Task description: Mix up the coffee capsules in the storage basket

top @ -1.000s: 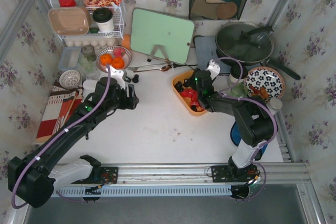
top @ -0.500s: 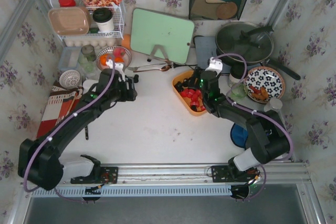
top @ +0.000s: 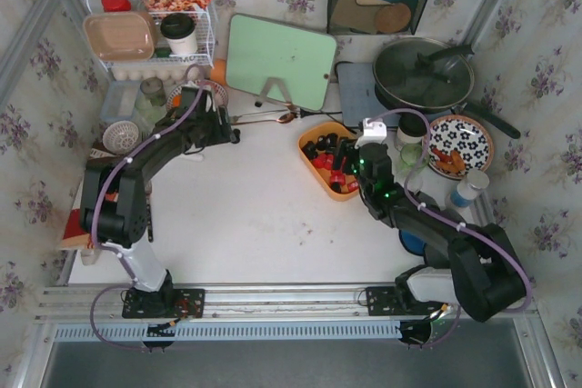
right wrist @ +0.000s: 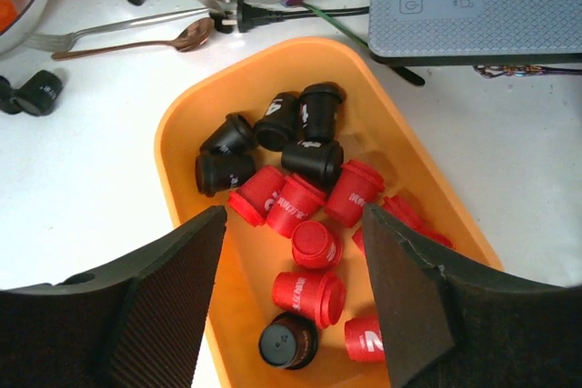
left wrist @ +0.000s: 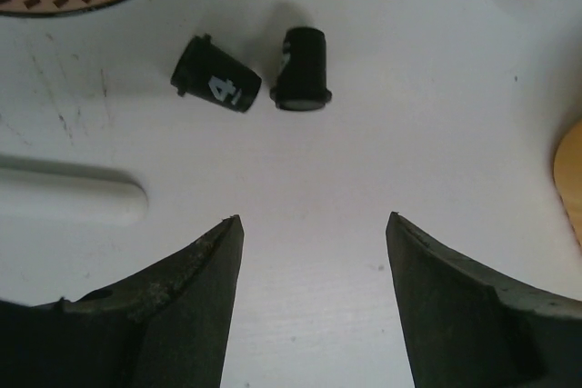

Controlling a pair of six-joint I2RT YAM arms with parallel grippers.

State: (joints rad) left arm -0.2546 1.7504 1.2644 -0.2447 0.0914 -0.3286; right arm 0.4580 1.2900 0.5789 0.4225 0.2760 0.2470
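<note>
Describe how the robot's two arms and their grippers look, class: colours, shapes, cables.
The left arm and right arm are black with white base links, each trailing a lilac cable. The left gripper and right gripper each have two black, wedge-shaped fingers.

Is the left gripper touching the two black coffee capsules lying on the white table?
Apart. The left wrist view shows bare white table between the open left gripper and both black cup-shaped coffee capsules.
</note>
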